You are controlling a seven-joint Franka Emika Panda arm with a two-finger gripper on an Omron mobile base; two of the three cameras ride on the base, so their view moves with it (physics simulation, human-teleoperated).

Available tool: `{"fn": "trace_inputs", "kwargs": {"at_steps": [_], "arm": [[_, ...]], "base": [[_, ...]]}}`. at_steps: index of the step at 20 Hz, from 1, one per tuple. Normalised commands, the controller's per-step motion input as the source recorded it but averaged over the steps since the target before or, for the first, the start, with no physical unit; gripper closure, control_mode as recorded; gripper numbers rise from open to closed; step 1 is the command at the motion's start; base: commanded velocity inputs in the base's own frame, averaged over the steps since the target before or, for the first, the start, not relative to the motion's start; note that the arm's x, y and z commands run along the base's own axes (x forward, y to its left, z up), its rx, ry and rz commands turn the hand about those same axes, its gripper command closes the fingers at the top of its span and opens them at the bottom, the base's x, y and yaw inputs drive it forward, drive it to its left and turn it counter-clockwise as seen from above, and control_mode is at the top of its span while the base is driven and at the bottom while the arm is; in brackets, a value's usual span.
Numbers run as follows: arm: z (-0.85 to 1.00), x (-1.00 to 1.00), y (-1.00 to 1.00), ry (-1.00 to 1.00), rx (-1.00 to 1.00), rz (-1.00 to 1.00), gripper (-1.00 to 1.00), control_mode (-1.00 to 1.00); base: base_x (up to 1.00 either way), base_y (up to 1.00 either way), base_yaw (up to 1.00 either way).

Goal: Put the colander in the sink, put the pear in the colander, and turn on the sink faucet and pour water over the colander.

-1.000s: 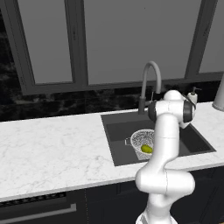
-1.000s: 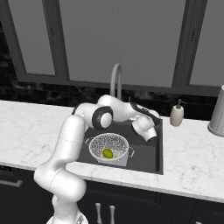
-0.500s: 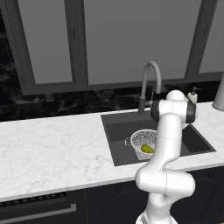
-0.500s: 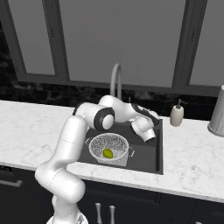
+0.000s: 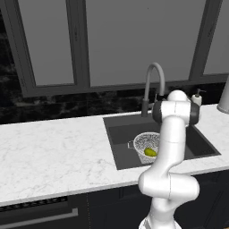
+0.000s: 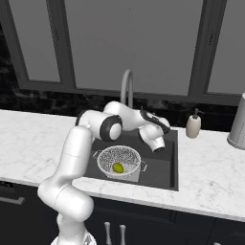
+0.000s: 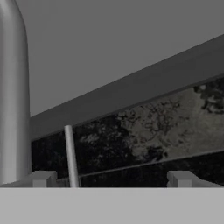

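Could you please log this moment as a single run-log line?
colander: in sink | pear: in colander | pincer: open, beside sink faucet, thin lever between fingertips | water: none visible

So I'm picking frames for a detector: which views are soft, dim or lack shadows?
Left base view: evenly lit, colander and pear crisp enough. Right base view: same flat light, faint shadows in the sink. Hand view: dim and soft, sink faucet looming large and blurred.

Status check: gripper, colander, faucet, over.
Gripper open, empty, near the sink faucet. Pear sits in the colander, colander in the sink. No water visible. Thin lever stands between the fingertips.
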Motion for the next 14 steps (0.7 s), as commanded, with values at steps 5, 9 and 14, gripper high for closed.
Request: {"fn": "trace_inputs", "kwargs": {"at_steps": [5,9,14], "arm": [[0.05,0.08,0.05,0.0,0.0,0.0,-1.0,-1.0],[0.04,0.16,0.0,0.0,0.0,0.0,-1.0,-1.0],[0.02,0.2,0.01,0.0,0.0,0.0,-1.0,-1.0]], "base": [[0.0,0.0,0.0],[0.0,0.0,0.0],[0.0,0.0,0.0]]}}
